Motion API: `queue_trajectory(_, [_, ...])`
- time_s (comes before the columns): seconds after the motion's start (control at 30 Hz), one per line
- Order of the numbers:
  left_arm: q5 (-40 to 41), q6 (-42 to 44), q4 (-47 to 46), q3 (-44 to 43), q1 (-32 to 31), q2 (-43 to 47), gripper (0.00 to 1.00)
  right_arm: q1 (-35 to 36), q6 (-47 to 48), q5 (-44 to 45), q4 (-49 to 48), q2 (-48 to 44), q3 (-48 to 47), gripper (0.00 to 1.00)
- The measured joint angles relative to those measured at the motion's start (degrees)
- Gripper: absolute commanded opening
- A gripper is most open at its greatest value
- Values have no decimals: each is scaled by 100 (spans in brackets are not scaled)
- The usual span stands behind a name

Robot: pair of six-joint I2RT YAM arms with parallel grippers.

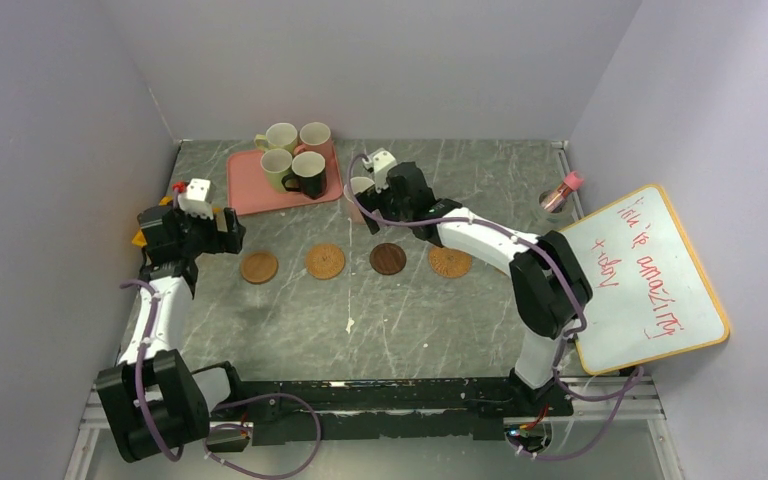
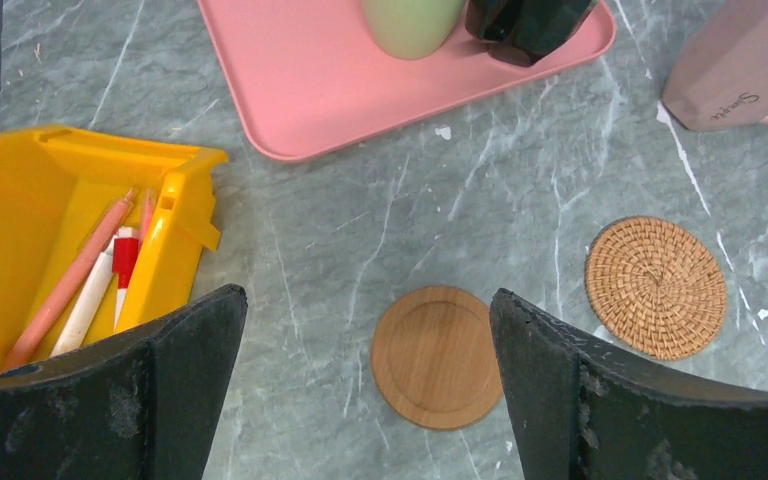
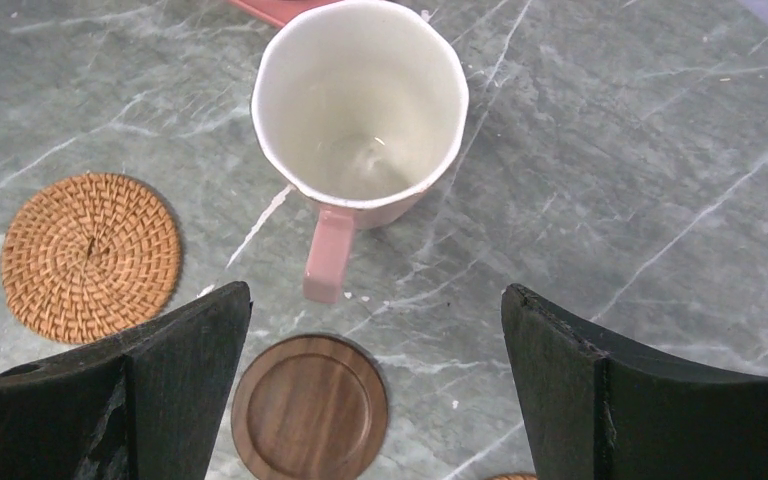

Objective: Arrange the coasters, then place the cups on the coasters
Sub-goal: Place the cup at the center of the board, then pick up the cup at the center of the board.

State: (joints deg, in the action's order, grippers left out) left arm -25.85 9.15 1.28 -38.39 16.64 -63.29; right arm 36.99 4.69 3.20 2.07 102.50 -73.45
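grey marbled table [image 1: 410, 320] carries round tan-to-brown coasters [image 1: 325, 261] in a row. right gripper [image 3: 370, 295], spread empty above a pink ceramic mug [image 3: 360, 110], should probably descend and clamp it; left gripper [image 2: 368, 300] gapes empty too.

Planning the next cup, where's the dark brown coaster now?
In the top view, the dark brown coaster lies third from left, between two woven coasters.

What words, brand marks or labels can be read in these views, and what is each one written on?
"this is amazing": red handwriting on the whiteboard, seen turned; a probable reading.
Second, shorter red line on the whiteboard: too unclear to read.
"Simple": small script on the side of the pink mug, seen upside down; last letters uncertain.
Pens in the yellow bin: no print legible.
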Motion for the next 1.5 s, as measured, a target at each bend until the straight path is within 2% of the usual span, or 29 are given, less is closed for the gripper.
queue_trajectory(0.27, [-629, -31, -433, 195, 236, -74, 96, 33, -286, 181, -221, 527, -229, 99])
queue_trajectory(0.47, [-710, -37, -535, 356, 238, -70, 96, 68, -356, 249, -166, 1034, -619, 89])
queue_trajectory(0.63, [-715, -37, -629, 409, 240, 0, 96, 103, -382, 243, -98, 1106, -732, 81])
queue_trajectory(1.0, [-741, -37, -669, 413, 240, 20, 96, 138, -382, 225, -39, 1174, -835, 72])
queue_trajectory(1.37, [-793, -37, -667, 433, 240, 20, 96, 146, -339, 225, -42, 1346, -835, 50])
queue_trajectory(1.43, [-798, -35, -667, 439, 240, 20, 96, 149, -319, 219, -42, 1346, -835, 42])
queue_trajectory(1.5, [-800, -35, -667, 442, 240, 20, 96, 153, -280, 214, -37, 1346, -835, 29])
